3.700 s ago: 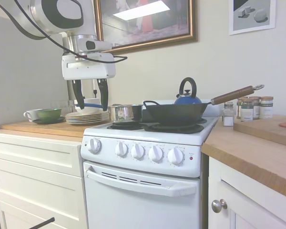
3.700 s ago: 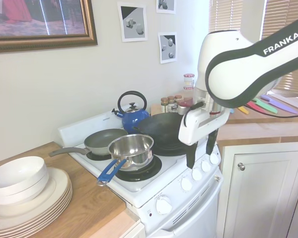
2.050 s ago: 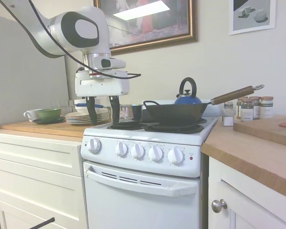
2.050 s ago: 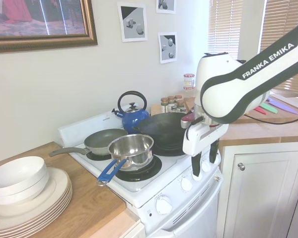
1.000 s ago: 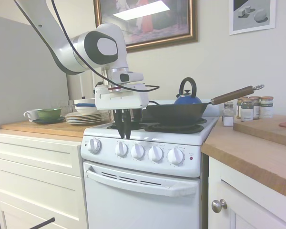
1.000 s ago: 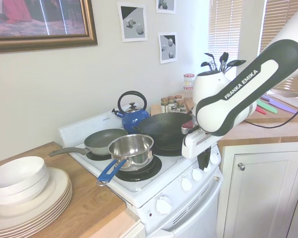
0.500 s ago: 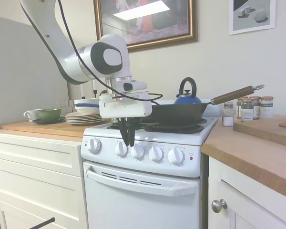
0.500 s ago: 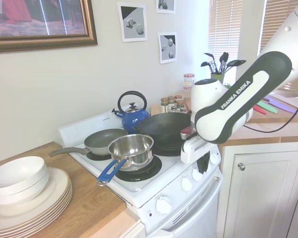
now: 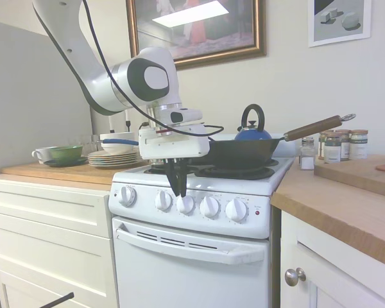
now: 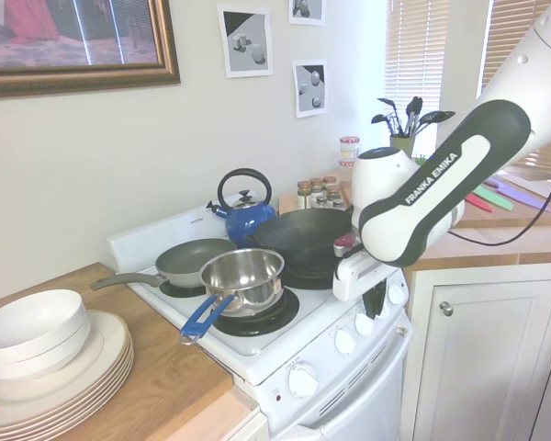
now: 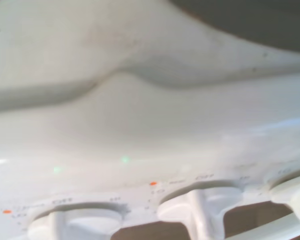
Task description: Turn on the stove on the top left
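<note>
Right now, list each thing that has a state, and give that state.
gripper: shut, fingertips just above the third knob from the left, holding nothing
stove: oven door closed
red light: cannot tell whether lit
steel pot: on a front burner, no lid
frying pan: on a back burner, empty
kettle: lid on

Blue kettle (image 9: 253,131), black wok (image 9: 240,153), steel saucepan (image 10: 242,278), grey frying pan (image 10: 191,261), stacked plates (image 10: 55,366), spice jars (image 9: 333,146), framed painting (image 9: 196,30)
</note>
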Available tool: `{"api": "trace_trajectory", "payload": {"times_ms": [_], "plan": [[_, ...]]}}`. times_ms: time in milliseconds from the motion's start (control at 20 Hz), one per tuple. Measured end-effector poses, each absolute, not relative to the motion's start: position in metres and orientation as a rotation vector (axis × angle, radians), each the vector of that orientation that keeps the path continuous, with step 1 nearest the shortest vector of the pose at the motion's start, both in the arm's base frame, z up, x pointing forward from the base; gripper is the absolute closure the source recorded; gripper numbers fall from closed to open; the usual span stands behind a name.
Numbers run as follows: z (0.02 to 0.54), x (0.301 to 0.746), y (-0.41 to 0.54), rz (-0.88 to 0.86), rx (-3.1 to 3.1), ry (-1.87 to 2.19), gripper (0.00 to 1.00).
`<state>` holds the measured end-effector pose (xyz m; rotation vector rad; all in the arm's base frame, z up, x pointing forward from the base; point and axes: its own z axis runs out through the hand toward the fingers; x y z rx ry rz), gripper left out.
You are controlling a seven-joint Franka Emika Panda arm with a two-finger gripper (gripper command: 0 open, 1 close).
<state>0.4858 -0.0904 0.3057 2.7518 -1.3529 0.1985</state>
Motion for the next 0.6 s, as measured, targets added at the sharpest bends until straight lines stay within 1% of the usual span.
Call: {"api": "trace_trajectory", "payload": {"times_ms": [600], "plan": [[0.298,0.500,-0.103,0.226,2.720,-1.359,1.00]]}}
